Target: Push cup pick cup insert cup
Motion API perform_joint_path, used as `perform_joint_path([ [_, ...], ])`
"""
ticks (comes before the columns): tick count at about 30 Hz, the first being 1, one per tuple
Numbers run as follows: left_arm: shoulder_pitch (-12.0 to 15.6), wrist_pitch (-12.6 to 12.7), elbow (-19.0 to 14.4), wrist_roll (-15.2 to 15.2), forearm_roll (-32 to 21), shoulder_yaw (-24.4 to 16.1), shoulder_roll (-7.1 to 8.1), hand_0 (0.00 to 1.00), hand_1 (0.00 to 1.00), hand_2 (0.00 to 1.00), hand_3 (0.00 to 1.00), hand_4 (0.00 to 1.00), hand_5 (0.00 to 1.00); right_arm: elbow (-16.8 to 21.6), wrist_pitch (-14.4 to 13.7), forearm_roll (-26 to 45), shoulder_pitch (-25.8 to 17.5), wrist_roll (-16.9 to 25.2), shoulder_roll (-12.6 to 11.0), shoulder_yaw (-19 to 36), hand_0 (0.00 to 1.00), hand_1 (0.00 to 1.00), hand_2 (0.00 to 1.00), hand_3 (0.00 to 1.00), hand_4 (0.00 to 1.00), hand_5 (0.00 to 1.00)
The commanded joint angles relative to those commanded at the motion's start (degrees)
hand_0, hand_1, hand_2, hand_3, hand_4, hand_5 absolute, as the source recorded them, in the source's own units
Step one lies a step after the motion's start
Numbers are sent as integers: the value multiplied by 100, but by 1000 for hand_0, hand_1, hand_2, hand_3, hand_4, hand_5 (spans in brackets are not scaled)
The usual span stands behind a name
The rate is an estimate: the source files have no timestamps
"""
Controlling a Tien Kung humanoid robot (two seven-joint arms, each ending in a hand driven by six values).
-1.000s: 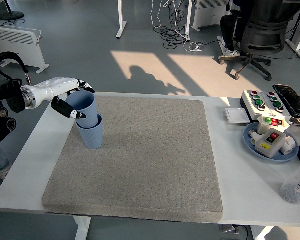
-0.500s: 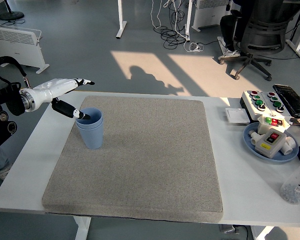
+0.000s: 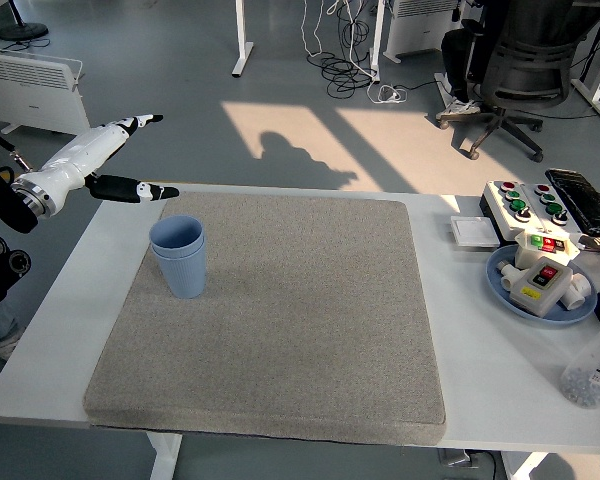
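Observation:
Two blue cups (image 3: pixel 179 256) stand nested, one inside the other, upright on the left part of the grey mat (image 3: pixel 280 320). My left hand (image 3: pixel 120 155) is raised above and to the left of the cups, clear of them. It is open, its white fingers stretched out and its black-tipped thumb (image 3: pixel 140 190) pointing right. It holds nothing. The right arm does not show.
At the right of the white table (image 3: pixel 70 300) are a blue plate (image 3: pixel 502 288) with switch parts, a button box (image 3: pixel 525 205), a small white tray (image 3: pixel 474 231) and a clear bottle (image 3: pixel 592 372). An office chair stands on the floor behind.
The upper cup went down fully into the lower one. My left hand let it go, opened and lifted up and away to the left.

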Motion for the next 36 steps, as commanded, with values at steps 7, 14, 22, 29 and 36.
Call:
perform_joint_path([
  [7, 994, -82, -946, 370, -909, -1263, -200, 713, 701, 734, 652, 717, 673, 0, -3, -24, -34, 0, 13, 22, 691, 607, 637, 556, 101, 413],
  [14, 2219, -204, -1987, 172, -2458, -2556, -607, 685, 683, 694, 609, 668, 725, 0, -11, -14, -65, 6, 25, 34, 690, 608, 637, 556, 101, 413],
  [22, 3423, -649, -2424, 368, -4117, -3580, -1090, 682, 678, 679, 605, 651, 891, 0, -7, -60, -90, -10, 20, 43, 690, 607, 637, 556, 101, 413],
  [29, 4280, -1216, -2527, 550, -4395, -4203, -1553, 680, 680, 676, 608, 638, 992, 0, -10, -69, -128, -13, 18, 43, 691, 607, 637, 556, 101, 411],
  [36, 4982, -1496, -2535, 590, -4385, -4515, -1983, 678, 684, 680, 622, 633, 998, 0, -17, -134, -151, -33, 27, 98, 690, 608, 636, 556, 101, 412],
])
